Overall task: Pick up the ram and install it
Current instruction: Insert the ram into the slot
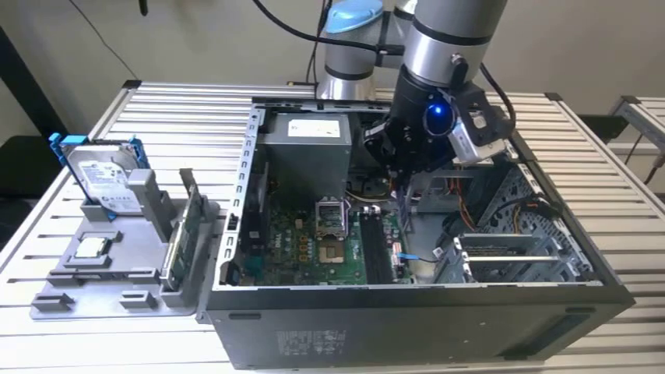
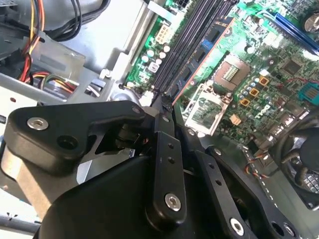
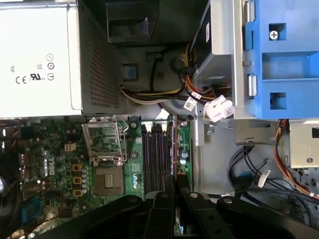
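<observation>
The jaws are closed on the ram (image 3: 174, 149), which is held edge-on over the memory slots (image 3: 154, 157) of the motherboard (image 1: 311, 241) inside the open computer case (image 1: 416, 312) on the slatted surface (image 1: 177, 117).

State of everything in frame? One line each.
gripper: shut on the ram, inside the case.
ram: held on edge, along the memory slots; it is not seated.
computer case: lying flat, side open.
hard drive: upright in its blue frame on the grey holder.
</observation>
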`<state>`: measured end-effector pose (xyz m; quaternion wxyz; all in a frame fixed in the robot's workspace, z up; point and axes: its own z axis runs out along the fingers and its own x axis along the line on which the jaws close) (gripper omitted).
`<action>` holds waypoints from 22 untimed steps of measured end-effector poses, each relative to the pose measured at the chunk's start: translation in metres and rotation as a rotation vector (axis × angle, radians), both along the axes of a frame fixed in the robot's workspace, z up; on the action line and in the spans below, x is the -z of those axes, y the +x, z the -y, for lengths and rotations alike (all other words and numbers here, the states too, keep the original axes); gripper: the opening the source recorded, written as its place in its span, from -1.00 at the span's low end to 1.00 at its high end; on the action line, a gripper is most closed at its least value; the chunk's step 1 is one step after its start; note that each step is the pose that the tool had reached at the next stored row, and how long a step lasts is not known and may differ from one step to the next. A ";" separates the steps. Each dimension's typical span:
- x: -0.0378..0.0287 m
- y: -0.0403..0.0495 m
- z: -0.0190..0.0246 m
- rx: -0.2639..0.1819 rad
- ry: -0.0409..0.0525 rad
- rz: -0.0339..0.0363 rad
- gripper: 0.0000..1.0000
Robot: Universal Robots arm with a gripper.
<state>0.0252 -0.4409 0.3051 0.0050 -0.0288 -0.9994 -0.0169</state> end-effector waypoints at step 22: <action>0.0386 -0.0047 0.0190 -0.005 0.0011 0.0000 -0.72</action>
